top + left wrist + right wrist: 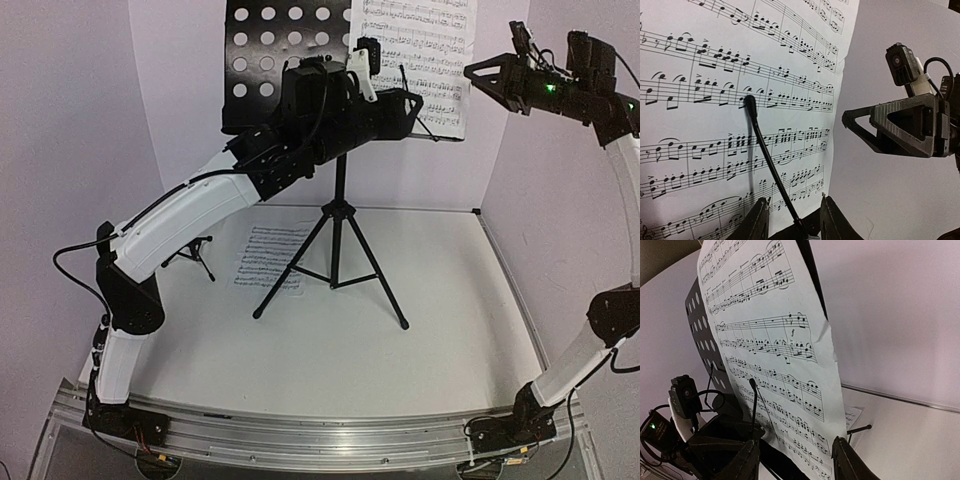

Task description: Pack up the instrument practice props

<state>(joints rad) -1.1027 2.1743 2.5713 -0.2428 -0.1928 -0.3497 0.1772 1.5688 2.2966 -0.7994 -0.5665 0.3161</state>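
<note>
Clearing the sheet-music page (420, 60) off the music stand (260, 60) is judged the step in hand: the page is propped on the right half of the stand's desk, pinned by a thin retainer wire (765, 150). The left gripper (794, 200) is spread at the desk's lower lip, straddling the wire's root, and the right gripper (795, 441) is spread near the page's outer edge, nothing being pinched. Next the wire must be swung clear and the page's edge nipped gently.

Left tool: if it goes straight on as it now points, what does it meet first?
Probably the thin black retaining arm right ahead, then the sheet-music page behind it; depth is unclear.
</note>
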